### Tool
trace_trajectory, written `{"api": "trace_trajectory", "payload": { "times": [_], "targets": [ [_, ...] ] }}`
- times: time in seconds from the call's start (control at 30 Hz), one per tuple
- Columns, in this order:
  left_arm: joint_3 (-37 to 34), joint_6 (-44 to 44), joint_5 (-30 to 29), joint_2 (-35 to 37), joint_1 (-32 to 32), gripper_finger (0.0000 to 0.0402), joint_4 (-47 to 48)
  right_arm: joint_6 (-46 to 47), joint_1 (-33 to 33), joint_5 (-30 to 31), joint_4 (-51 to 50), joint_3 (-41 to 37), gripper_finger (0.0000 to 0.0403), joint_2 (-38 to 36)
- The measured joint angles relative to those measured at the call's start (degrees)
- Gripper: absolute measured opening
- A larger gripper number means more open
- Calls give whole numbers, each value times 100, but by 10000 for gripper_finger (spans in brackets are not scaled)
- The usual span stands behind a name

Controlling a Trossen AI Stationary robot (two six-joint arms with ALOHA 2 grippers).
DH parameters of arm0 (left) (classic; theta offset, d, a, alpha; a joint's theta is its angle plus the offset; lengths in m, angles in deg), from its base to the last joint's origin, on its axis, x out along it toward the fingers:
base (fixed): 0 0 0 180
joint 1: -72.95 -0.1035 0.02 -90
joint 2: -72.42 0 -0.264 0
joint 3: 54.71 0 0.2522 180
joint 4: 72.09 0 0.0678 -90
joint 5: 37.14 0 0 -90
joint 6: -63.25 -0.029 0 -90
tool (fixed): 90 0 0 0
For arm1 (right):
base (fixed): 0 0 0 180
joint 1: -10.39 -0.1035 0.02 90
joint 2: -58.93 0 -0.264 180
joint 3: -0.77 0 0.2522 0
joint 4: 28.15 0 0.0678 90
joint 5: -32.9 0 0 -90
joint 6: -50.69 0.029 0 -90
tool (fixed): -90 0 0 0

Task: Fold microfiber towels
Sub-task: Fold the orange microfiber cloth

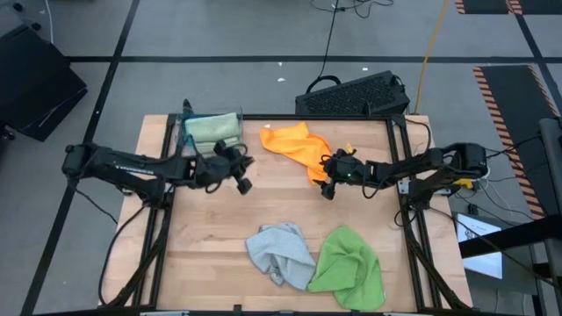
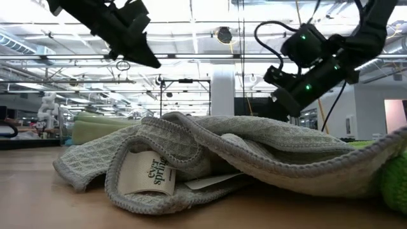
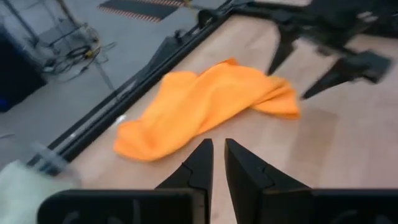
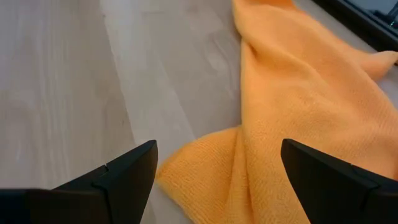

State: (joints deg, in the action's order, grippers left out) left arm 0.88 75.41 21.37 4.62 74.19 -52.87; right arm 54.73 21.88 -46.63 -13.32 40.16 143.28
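Observation:
An orange towel (image 1: pixel 294 145) lies crumpled at the far middle of the table, also seen in the left wrist view (image 3: pixel 199 106). My right gripper (image 4: pixel 217 168) hangs open just over its near corner (image 4: pixel 205 155), one finger on either side, touching nothing; it also shows in the high view (image 1: pixel 327 184). My left gripper (image 3: pixel 216 149) floats left of the towel, shut but for a thin gap, with nothing between its fingers (image 1: pixel 243 183). A grey towel (image 1: pixel 279 252) and a bright green towel (image 1: pixel 349 261) lie bunched near the front edge. Pale green towels (image 1: pixel 212 130) rest folded at the far left.
A clear bin (image 1: pixel 186 123) holds the pale green towels at the table's far left corner. A black keyboard-like case (image 1: pixel 356 95) lies just beyond the far edge. Bare wood (image 1: pixel 211 228) shows between the arms and the front towels.

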Motion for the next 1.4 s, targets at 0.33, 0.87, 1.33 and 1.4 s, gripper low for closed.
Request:
{"api": "trace_trajectory", "payload": {
  "times": [0.33, 0.87, 1.33, 1.4],
  "targets": [
    [2, 187, -261, -1053, 748, 44, -1481, -268, 384, -17, 693, -82, 300, 538],
    [0, 363, -745, -1621, 1452, 44, -2336, 275, 352, -589, 1303, -72, 48, 1583],
    [0, 134, -1058, -1621, 1693, 45, -2617, 812, -1134, -613, 250, -96, 8, -367],
    [0, 21, -1023, -1621, 1693, 50, -2724, 888, -1302, -607, 190, -94, 9, -681]
  ]
}}
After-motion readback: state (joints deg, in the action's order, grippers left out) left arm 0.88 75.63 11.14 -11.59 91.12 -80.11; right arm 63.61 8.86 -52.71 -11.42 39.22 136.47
